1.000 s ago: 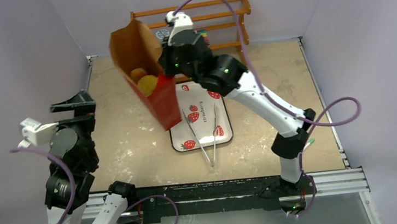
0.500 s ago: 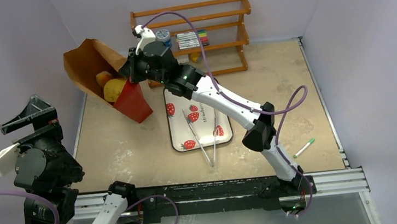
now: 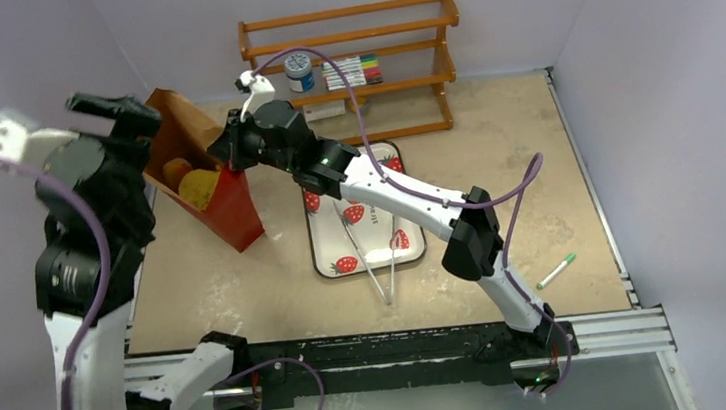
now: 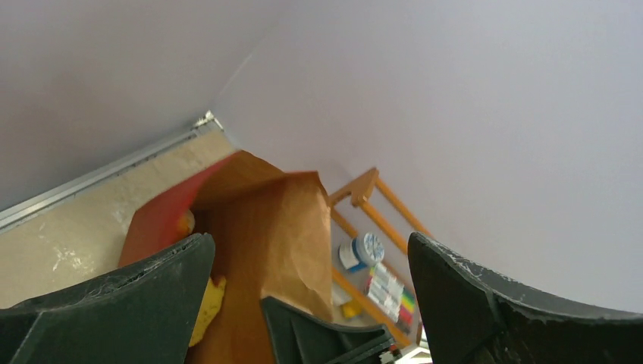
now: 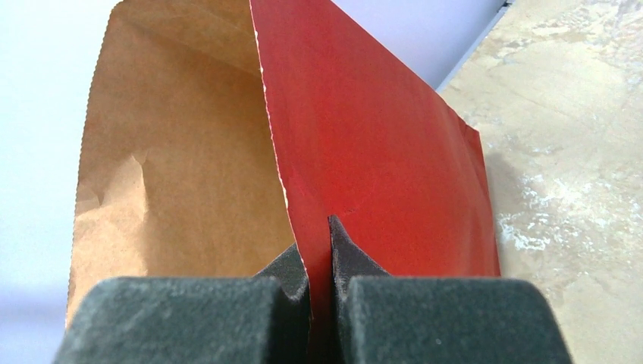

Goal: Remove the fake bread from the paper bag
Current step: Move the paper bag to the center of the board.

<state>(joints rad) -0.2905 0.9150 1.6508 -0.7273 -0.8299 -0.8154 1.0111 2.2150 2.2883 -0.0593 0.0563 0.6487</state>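
Currently the right gripper [image 5: 318,231] pinches the rim of the paper bag [image 3: 231,210], tilted at far left with fake bread [image 3: 199,188] inside, left gripper [image 4: 308,241] wide open over the mouth; next, I'd reach in and grab a piece.

Bright, even, diffuse light, faint shadows — mild sheen on the paper bag [image 5: 379,152], motion blur on the left arm [image 3: 76,182]

The beige mottled table [image 3: 497,172] carried a wooden rack [image 3: 350,10] at the upper centre and a strawberry-print tray [image 3: 325,244] in the middle. Metal tongs [image 3: 378,279] lay across the tray's lower edge. The paper bag [image 3: 234,207] leaned at centre left, and a green marker [image 3: 555,271] lay at lower right.
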